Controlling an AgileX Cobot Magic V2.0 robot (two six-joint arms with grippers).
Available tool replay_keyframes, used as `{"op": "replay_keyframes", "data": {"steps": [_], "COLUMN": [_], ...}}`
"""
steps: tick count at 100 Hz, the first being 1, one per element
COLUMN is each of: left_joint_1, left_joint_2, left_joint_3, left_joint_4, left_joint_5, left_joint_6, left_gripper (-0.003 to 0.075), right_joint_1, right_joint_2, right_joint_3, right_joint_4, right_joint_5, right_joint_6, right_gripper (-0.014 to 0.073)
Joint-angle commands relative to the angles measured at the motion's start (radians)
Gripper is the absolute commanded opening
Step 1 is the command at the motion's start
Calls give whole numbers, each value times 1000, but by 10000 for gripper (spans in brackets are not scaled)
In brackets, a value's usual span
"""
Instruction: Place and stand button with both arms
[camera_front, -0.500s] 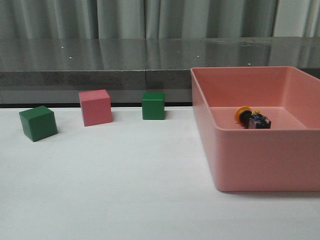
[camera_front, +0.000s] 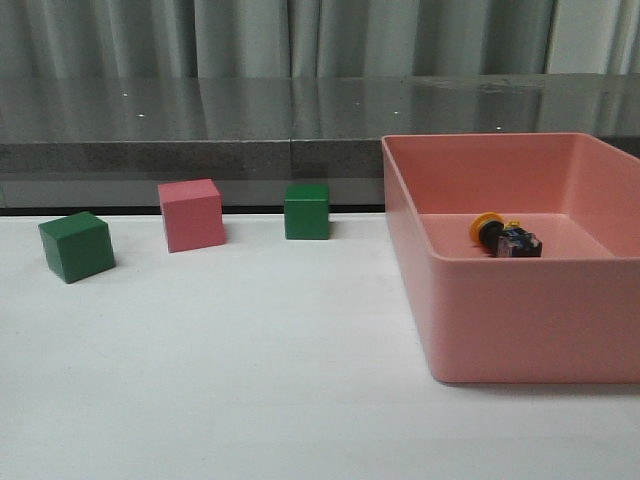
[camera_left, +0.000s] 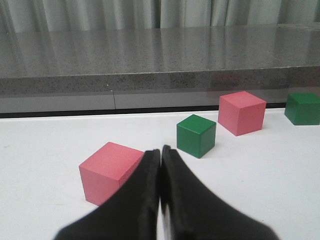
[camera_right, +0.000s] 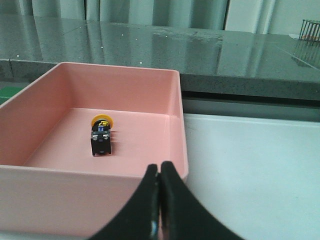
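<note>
Each hand (camera_left: 160, 190) (camera_right: 160, 200) has plain, matte black, tapering fingers.

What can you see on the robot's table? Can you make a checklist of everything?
Surface: white table, no spills seen.
Job's things: button lying on its side inside the pink bin, not standing.
Clutter: two green cubes and a pink cube in the front view; a second pink cube in the left wrist view.
Grippers: left gripper shut, holding nothing; right gripper shut, holding nothing, outside the bin.
Cables: nothing seen.
Surroundings: grey stone counter, curtains behind.
</note>
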Motion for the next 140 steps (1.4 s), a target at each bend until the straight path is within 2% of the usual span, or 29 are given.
{"op": "replay_keyframes", "data": {"steps": [1,8,23,31,41,50,60,74,82,96,110,122,127,140], "left_joint_1": [0,0,0,0,0,0,0,0,0,0,0,0,0,0], "left_joint_2": [-32,-32,-32,-32,-32,-32,-32,-32,-32,-32,-32,-32,-32,-32], "left_joint_3": [30,30,30,30,30,30,30,30,30,30,30,30,30,30], "left_joint_4": [2,2,2,2,2,2,2,2,2,2,2,2,2,2], "left_joint_5": [-85,-85,-85,-85,-85,-85,-85,-85,-85,-85,-85,-85,-85,-85], "left_joint_6": [-7,-7,-7,-7,-7,-7,-7,-7,-7,-7,-7,-7,-7,-7], "left_gripper": [-19,-19,-19,-19,-19,-19,-19,-19,-19,-19,-19,-19,-19,-19], "right_joint_1": [-5,-5,-3,-3,-3,-3,-3,-3,-3,-3,-2,0,0,0], "right_joint_2": [-19,-19,-19,-16,12,71,192,393,487,599,684,739,756,788], "right_joint_3": [-12,-14,-19,-61,-183,-319,-495,-689,-756,-788,-788,-788,-788,-788], "right_joint_4": [-13,-13,-13,-13,-13,8,52,134,189,303,336,378,413,540], "right_joint_5": [-86,-93,-236,-223,-81,145,402,663,709,694,678,656,643,574], "right_joint_6": [-4,-4,-3,-3,-3,-3,-3,-4,-4,-3,-5,-66,-106,-235], "right_gripper": [-111,-111,-111,-111,-111,-111,-111,-111,-111,-111,-97,23,110,398]}}
